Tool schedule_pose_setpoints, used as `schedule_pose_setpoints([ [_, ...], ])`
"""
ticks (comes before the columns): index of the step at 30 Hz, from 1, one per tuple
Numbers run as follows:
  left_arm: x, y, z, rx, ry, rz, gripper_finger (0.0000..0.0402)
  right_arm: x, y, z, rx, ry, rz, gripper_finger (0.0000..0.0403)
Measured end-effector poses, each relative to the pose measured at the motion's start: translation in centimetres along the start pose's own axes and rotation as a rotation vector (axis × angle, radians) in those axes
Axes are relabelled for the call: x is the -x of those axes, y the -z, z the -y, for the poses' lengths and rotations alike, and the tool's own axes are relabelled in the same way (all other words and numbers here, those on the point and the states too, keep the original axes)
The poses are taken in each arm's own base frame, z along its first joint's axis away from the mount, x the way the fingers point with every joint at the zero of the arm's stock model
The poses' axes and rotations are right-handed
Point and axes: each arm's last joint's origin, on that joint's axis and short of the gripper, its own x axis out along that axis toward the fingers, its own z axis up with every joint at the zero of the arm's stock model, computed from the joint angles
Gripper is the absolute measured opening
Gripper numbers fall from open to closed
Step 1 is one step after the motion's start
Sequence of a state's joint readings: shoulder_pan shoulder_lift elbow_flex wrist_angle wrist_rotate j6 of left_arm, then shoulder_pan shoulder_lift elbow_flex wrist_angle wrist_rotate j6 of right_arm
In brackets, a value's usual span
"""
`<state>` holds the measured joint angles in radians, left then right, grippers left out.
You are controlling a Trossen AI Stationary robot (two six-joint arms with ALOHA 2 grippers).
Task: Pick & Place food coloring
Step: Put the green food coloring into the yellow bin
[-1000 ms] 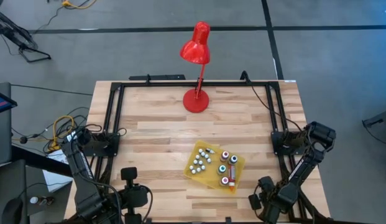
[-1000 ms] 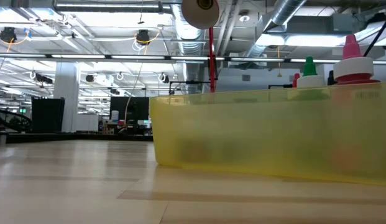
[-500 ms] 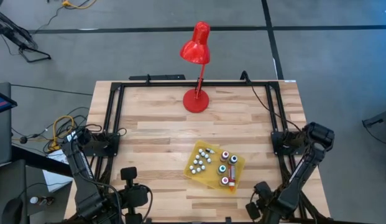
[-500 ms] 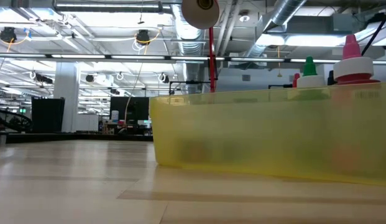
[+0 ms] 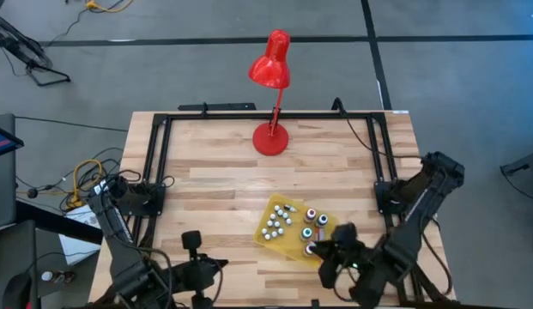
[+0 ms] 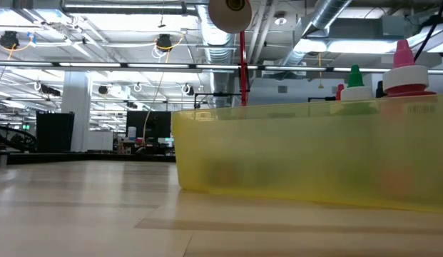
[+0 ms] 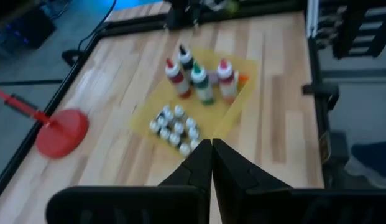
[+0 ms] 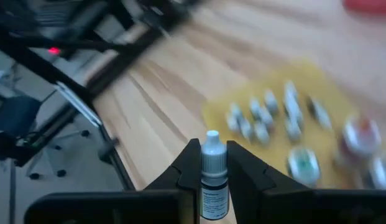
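Observation:
A yellow tray (image 5: 287, 245) lies near the table's near right. It holds a cluster of tiny white-capped pieces (image 5: 275, 225) and food coloring bottles (image 5: 311, 216) with red, green and dark contents (image 7: 204, 84). My right gripper (image 5: 328, 253) hovers above the tray's near right corner, shut on a tiny dropper bottle (image 8: 212, 168) with a white cap and a pale labelled body. My left gripper (image 7: 211, 149) is shut with nothing in it, near the table's near edge (image 5: 213, 264), pointing toward the tray. Of the tray and its contents, the low view shows only the wall (image 6: 299, 150) and bottle tips (image 6: 355, 75). My right gripper pinches the dropper bottle's body (image 8: 213, 190) between its two fingers. The bottle lies along the fingers, and its white cap (image 8: 212, 142) sticks out past their tips. The fingers slant down toward the tray from the table's near right. The bottle is lifted clear.
A red desk lamp stands on its round base (image 5: 270, 137) at the table's far middle, its shade (image 5: 270, 64) leaning beyond the far edge. Black rails (image 5: 154, 163) frame the table's left, right and far sides. Bare wood (image 5: 215, 197) lies between the tray and the left rail.
My right gripper has risen from low over the table just right of the tray and swung left to above the tray's near right corner, turning as it went. My left gripper has shifted a little toward the right and turned toward the tray. The tray and its contents have stayed put.

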<state>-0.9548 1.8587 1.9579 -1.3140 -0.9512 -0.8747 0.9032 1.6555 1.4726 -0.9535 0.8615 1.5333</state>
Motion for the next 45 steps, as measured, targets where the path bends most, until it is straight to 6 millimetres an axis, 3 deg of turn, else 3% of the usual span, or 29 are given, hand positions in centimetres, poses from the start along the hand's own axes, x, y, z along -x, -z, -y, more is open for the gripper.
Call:
schedule_pose_setpoints([
  [9, -3.1, -3.4, 0.0, 0.005, 0.135, 0.033, 0.0004, -1.7, -9.0, -3.4, 0.292, -0.277, 0.165, 0.0043],
  [17, -5.0, -5.8, -1.5, -0.040, 0.283, -0.004, 0.0004, -2.1, -12.5, -3.1, 0.413, -0.405, 0.205, 0.0043],
  [21, -3.5, -6.5, -3.4, 0.008, 0.233, -0.063, 0.0001, -2.0, -13.0, -2.4, 0.453, -0.382, 0.188, 0.0043],
  [26, 2.3, -6.6, -5.2, 0.043, 0.087, 0.066, 0.0000, -1.6, -13.3, -1.9, 0.473, -0.366, 0.177, 0.0043],
  [29, 5.5, -5.5, -5.4, 0.035, -0.045, 0.221, 0.0000, -1.6, -13.3, -1.9, 0.514, -0.363, 0.183, 0.0043],
  [33, 6.3, -3.1, -5.2, 0.034, -0.117, 0.252, 0.0000, -1.7, -13.3, -1.9, 0.550, -0.358, 0.189, 0.0043],
  [39, 3.4, 0.1, -4.7, 0.169, -0.117, 0.098, 0.0000, -2.1, -13.7, -1.7, 0.581, -0.342, 0.197, 0.0043],
  [45, 0.1, 5.4, -5.1, 0.252, -0.204, -0.069, 0.0000, -2.5, -14.0, -1.5, 0.575, -0.352, 0.189, 0.0043],
])
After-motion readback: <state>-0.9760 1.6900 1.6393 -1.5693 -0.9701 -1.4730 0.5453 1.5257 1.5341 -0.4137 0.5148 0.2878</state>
